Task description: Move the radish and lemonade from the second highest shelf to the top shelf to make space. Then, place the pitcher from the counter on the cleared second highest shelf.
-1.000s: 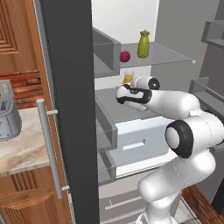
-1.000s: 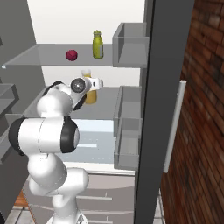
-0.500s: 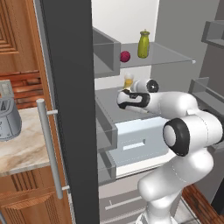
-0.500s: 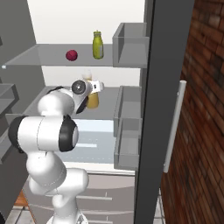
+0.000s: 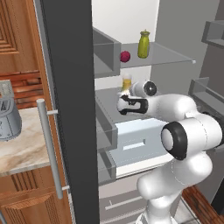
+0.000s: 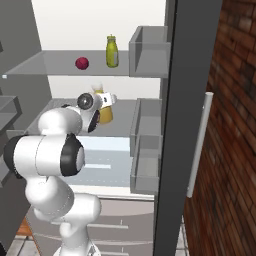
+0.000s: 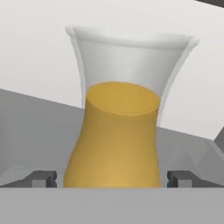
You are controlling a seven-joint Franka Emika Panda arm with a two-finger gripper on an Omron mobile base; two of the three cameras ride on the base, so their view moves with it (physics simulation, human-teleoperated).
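Note:
The orange-yellow pitcher [image 5: 127, 82] [image 6: 105, 115] [image 7: 114, 131] stands upright on the second highest shelf [image 6: 125, 120] inside the fridge. My gripper [image 5: 124, 99] [image 6: 106, 102] [image 7: 112, 178] is open at the pitcher's middle, with a dark fingertip [image 7: 43, 178] on each side and a thin gap to the body. On the top shelf [image 5: 166, 54] [image 6: 45, 62] rest the dark red radish [image 5: 125, 56] [image 6: 82, 63] and, beside it, the olive-green lemonade [image 5: 143, 44] [image 6: 112, 51] with its yellow cap.
Grey side bins [image 5: 105, 57] [image 6: 147, 50] flank the shelves. A pale drawer [image 5: 131, 140] sits under the second shelf. The dark fridge wall [image 5: 70, 109] with a metal handle stands to the left. The beige counter [image 5: 22, 148] carries a grey appliance [image 5: 8, 118].
My hand has sunk a little and drawn slightly back along the second shelf. The pitcher has moved down with it; the radish and lemonade stay where they were.

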